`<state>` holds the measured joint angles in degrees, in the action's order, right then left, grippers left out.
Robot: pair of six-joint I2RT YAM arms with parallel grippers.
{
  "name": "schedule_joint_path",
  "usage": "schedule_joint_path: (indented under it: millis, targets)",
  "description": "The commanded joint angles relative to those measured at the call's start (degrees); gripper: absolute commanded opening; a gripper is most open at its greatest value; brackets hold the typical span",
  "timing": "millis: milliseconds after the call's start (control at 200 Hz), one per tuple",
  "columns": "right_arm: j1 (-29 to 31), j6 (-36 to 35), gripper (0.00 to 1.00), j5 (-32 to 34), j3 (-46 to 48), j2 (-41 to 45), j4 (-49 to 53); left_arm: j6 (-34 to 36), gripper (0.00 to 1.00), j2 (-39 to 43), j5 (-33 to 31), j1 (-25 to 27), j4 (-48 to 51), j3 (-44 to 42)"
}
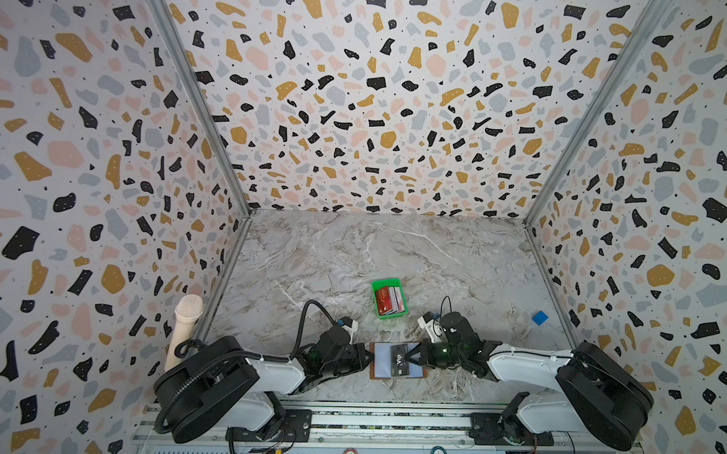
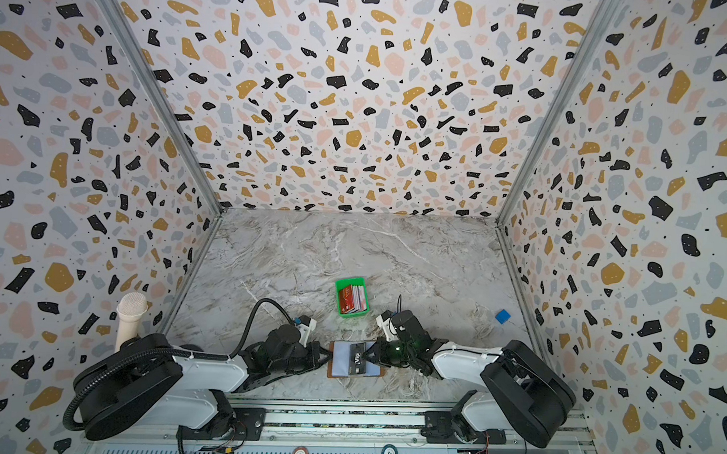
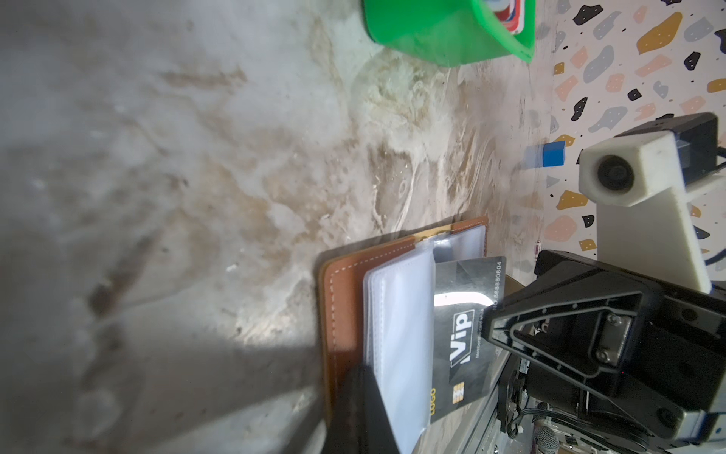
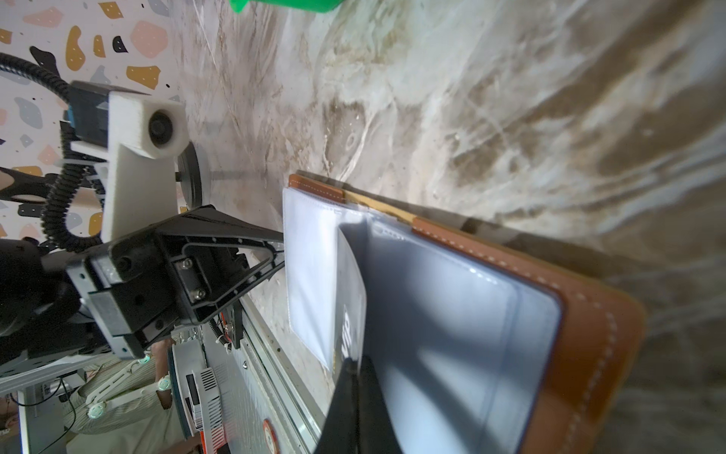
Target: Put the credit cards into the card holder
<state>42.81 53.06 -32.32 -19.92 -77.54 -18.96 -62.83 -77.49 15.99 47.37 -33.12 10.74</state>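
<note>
Front-centre on the grey marbled surface (image 1: 352, 252), between both arms: open tan-brown leather-like booklet card holder (image 1: 381, 361), clear sleeves up. Mid-insertion. Thin black plastic credit card (image 3: 463, 334) pinched in right gripper (image 1: 408, 357), tilted over the sleeves, apparently not yet in a pocket. Sleeve edge seemingly pinched by left gripper (image 1: 368, 358), pressed together. Next: needs pocket mouth opened, card edge aligned, slid in flat. Other mixed-colour cards (image 1: 389, 300) upright in small green plastic tray (image 1: 377, 286) behind. Legible on card: "Vip", "LOGO", "NO.88880804".

Open tan card holder (image 1: 383, 359) lies flat, black VIP card (image 1: 399, 361) at its clear sleeves; other credit cards (image 1: 388, 300) beyond.
</note>
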Motion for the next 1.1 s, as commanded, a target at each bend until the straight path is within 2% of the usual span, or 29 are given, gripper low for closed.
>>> schedule_joint_path:
  millis: [0, 606, 911, 1096]
  targets:
    - [0.35, -1.86, 0.0, -1.26, -1.32, -1.77, 2.15, -0.19, 0.0, -1.25, -0.08, 0.45, 3.33, -1.56]
    - [3.34, -3.48, 0.0, -0.93, -8.0, -11.67, 3.39, -0.19, 0.0, -2.41, 1.03, 0.98, 2.53, -0.85]
    - [1.26, -7.89, 0.0, 0.26, -10.28, -10.5, 8.39, 1.51, 0.0, 5.69, -3.57, 0.93, 13.04, 0.11]
    - [1.47, -8.21, 0.0, -0.12, -10.83, -11.54, 8.41, 1.92, 0.0, 5.41, -2.61, 0.94, 13.65, 0.0]
